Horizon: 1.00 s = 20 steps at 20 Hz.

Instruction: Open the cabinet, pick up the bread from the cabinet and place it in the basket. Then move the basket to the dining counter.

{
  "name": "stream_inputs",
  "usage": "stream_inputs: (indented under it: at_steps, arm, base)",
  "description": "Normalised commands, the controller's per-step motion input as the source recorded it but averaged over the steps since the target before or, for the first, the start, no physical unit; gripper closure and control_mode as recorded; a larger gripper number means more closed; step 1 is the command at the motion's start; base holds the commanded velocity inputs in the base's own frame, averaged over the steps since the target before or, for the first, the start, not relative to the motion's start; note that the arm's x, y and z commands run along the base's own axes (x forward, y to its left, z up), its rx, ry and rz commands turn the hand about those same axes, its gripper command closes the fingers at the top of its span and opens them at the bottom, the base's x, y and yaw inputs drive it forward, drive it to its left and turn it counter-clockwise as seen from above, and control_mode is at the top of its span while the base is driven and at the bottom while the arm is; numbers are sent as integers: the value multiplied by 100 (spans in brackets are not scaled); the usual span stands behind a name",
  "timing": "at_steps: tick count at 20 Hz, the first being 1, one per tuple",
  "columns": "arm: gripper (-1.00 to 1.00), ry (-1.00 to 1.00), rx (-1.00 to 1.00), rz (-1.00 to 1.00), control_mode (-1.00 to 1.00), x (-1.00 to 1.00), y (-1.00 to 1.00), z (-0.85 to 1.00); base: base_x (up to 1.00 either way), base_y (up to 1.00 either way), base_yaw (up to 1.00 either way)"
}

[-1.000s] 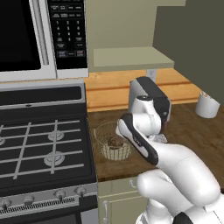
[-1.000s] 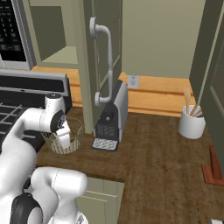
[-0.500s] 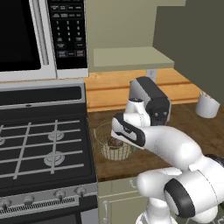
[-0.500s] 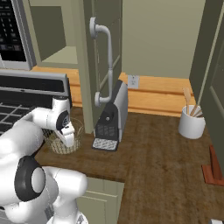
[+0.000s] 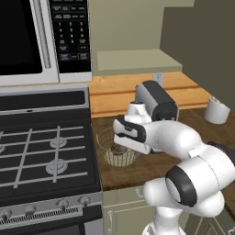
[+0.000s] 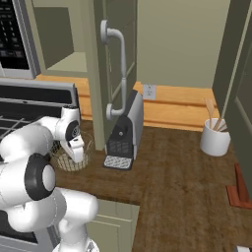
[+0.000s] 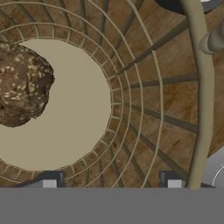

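Observation:
The round tan wire basket stands on the brown worktop beside the stove. The dark-brown bread lies inside it on the pale base, toward one side. My gripper points down into the basket. In the hand view the gripper is open, its two tips wide apart over the basket's wire wall, with the bread off to the left and untouched. The rim runs just outside the right tip. The cabinet door stands open with its silver bar handle facing me. The dining counter is out of view.
A grey coffee machine stands right behind the basket, close to my hand. The gas stove and microwave are to the left. A white utensil holder sits at the right of the worktop.
My arm has moved and the hand is now over the basket's right side. Basket and bread have stayed in place.

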Motion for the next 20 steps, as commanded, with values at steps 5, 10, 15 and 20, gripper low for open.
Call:
stream_inputs:
  at_steps: [5, 10, 15, 20]
  arm:
    - [100, 0, 1, -4, -100, -24, 24, -84]
    - [100, -7, 1, -10, -100, -24, 20, -24]
    - [100, -7, 0, -4, -100, -66, 4, 19]
    - [100, -11, 1, 0, -100, -53, -3, 67]
  base:
    - [0, 0, 0]
    - [0, 0, 0]
    - [0, 0, 0]
    - [0, 0, 0]
